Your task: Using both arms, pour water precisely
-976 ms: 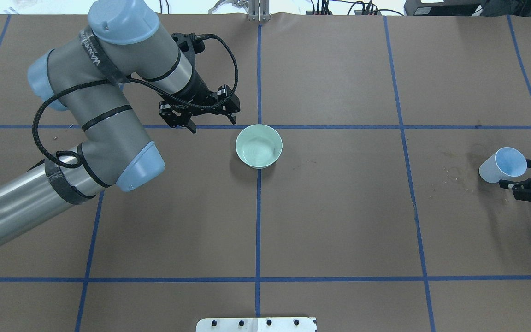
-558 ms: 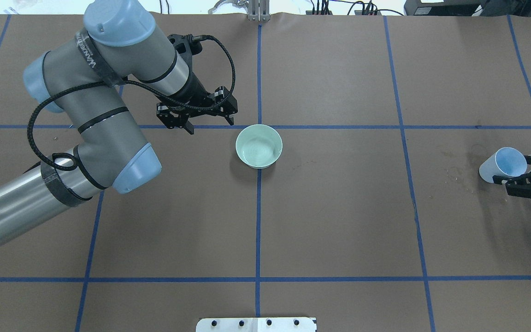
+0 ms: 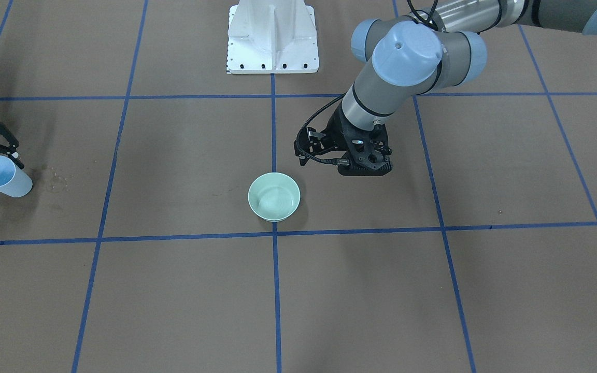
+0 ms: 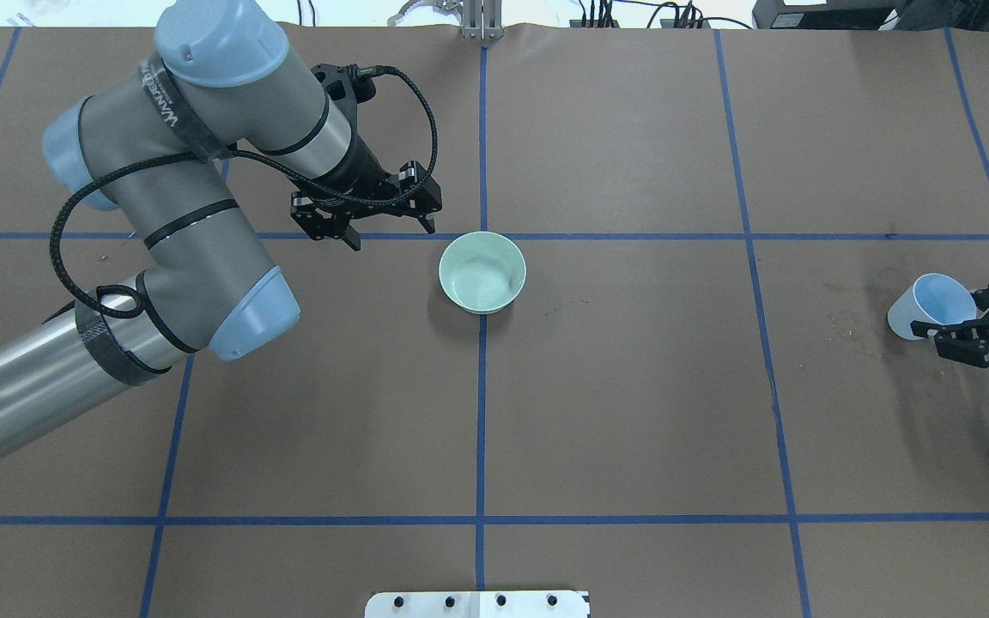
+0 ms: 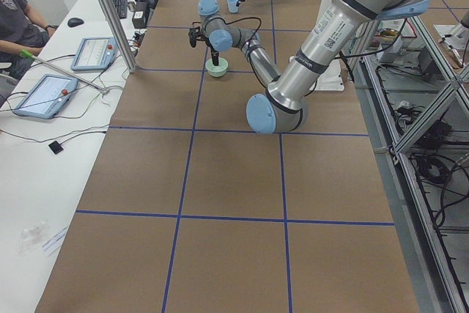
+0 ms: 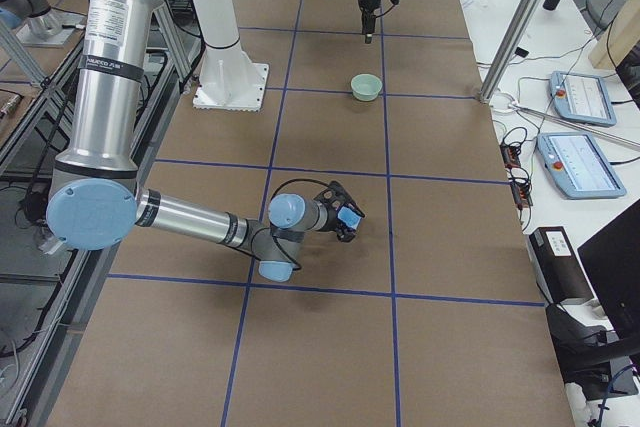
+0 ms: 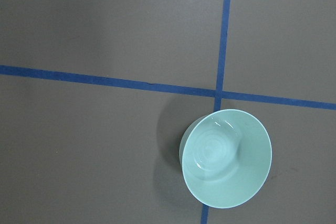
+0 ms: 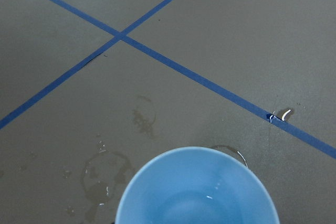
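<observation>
The right tool is closing on the cup at the far right of the surface, well apart from the bowl. Water glints in the cup. The left tool hangs released beside the bowl. Hazard: a fast carry sloshes water out, and the unheld bowl shifts if struck.

You will find the water as a small clear pool with white glints in the bottom of the upright blue cup, near the table's right end. The right arm, grey with light blue joint caps, lies low over the table, and the right gripper is closing around that cup. The left arm holds the left gripper spread wide and empty, just beside the green bowl.
</observation>
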`<act>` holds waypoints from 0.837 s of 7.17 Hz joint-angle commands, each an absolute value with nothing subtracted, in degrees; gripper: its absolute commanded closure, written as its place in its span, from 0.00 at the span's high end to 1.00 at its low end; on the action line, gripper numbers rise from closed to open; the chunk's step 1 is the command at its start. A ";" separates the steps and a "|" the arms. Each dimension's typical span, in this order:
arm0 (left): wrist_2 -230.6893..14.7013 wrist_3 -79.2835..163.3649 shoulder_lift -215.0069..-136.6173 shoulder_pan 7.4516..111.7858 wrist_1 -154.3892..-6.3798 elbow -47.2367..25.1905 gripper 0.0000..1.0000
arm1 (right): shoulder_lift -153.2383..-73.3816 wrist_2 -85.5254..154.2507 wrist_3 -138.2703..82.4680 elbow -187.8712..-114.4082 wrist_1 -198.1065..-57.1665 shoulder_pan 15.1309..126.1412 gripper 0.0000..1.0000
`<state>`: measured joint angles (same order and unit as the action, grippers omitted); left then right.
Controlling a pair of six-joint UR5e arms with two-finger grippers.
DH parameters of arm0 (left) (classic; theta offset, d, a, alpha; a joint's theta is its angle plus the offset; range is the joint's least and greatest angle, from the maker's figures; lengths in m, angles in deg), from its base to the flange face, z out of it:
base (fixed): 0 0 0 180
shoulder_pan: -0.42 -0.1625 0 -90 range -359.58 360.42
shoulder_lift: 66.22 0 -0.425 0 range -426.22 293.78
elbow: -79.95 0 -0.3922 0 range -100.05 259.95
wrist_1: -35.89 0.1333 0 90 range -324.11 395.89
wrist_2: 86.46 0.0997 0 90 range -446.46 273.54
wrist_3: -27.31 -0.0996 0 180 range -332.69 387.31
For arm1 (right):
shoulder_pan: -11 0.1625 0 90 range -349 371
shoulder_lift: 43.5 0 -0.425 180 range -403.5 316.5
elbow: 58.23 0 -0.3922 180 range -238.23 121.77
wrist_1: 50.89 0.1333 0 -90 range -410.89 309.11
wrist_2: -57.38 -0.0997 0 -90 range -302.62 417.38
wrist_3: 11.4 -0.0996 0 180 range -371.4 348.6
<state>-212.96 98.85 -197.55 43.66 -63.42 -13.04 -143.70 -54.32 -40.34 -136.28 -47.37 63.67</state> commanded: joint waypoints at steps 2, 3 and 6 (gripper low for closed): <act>-212.94 98.77 -196.74 44.45 -63.42 -13.22 1.00 | -137.32 -53.89 -40.93 -141.79 -58.20 63.74 0.57; -213.02 98.59 -195.00 45.15 -63.51 -14.35 1.00 | -131.89 -53.88 -40.93 -144.77 -68.71 63.83 0.56; -213.02 97.54 -193.13 47.35 -63.51 -14.28 1.00 | -119.75 -43.13 -40.84 -158.56 -103.59 55.44 0.56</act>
<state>-213.02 97.97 -193.57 46.44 -63.57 -14.46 -124.96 -49.14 -40.87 -152.97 -89.31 60.30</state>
